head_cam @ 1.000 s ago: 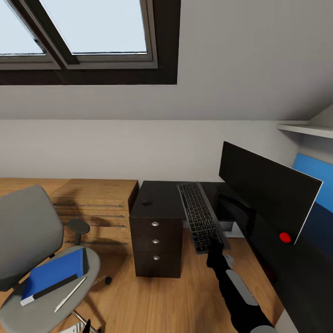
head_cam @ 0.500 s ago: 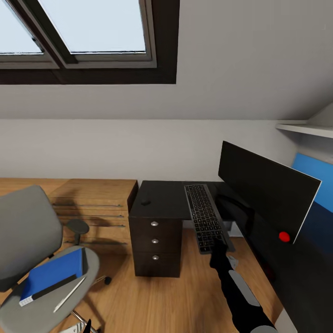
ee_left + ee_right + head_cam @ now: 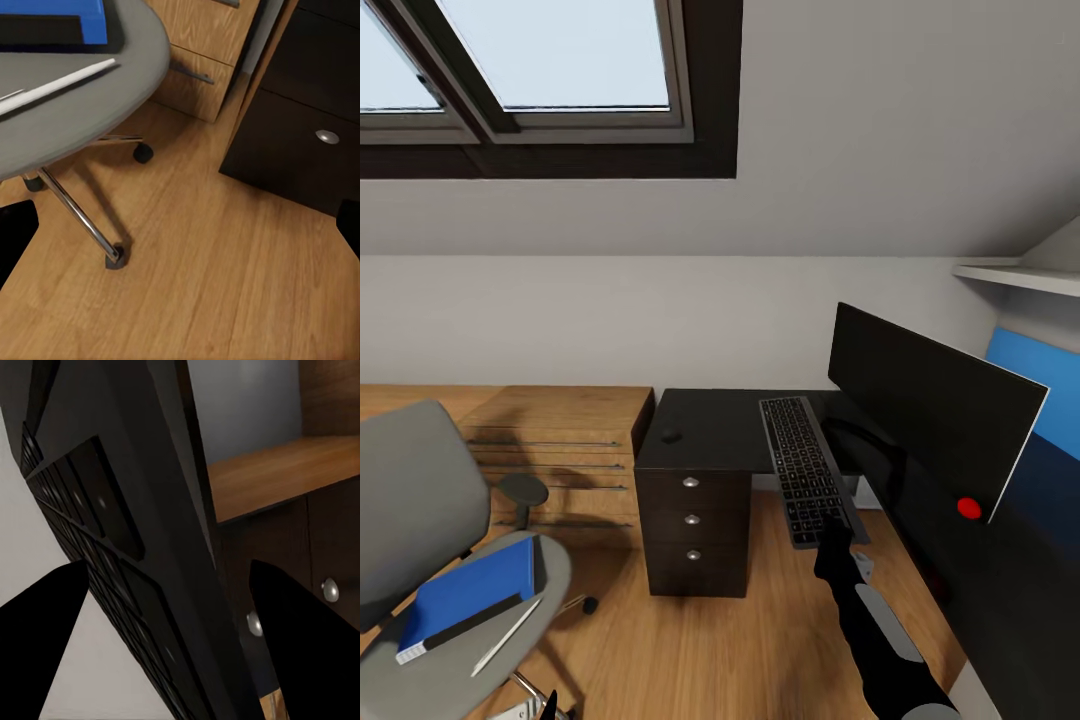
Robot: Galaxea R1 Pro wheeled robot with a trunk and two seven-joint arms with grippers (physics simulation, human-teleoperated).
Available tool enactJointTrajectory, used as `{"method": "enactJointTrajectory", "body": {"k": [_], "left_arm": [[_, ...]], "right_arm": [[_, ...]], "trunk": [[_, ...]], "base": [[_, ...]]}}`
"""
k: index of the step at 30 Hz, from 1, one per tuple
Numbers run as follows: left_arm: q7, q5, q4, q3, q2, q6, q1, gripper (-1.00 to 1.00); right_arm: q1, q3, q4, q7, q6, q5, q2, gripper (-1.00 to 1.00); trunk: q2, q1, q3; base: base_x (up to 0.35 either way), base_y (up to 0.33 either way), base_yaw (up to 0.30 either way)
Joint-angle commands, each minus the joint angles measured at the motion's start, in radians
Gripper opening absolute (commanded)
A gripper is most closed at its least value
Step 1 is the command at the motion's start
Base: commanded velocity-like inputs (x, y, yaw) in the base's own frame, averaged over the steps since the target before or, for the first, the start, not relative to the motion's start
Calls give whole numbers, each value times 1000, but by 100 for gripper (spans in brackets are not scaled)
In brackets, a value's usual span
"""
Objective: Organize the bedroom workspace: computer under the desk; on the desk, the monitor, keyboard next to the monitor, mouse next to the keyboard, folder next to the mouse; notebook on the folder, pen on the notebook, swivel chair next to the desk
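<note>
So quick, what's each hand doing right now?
Left hand: open, holding nothing, over the wooden floor.
Right hand: closed on the near end of the keyboard.

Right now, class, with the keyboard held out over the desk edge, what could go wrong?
1. The right tool grips the keyboard by its near end alone, and much of the keyboard overhangs the desk. It may tilt or slip.
2. The monitor stands close beside it. A swing that way could knock the screen.
3. The mouse lies on the desk on the keyboard's other side. A careless slide could push it off.
</note>
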Motion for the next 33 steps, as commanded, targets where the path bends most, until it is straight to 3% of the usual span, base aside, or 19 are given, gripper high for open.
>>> {"method": "enactJointTrajectory", "body": {"k": [1, 33], "left_arm": [[-6, 11, 1, -7, 0, -2, -1, 100], [-6, 11, 1, -7, 0, -3, -1, 100]], "right_arm": [[-1, -1, 0, 4, -3, -11, 1, -100], [-1, 1, 2, 47, 2, -12, -2, -100]], "trunk": [[-1, 0, -1], [-1, 0, -1]], "base": [[0, 0, -1], [20, 0, 0]]}}
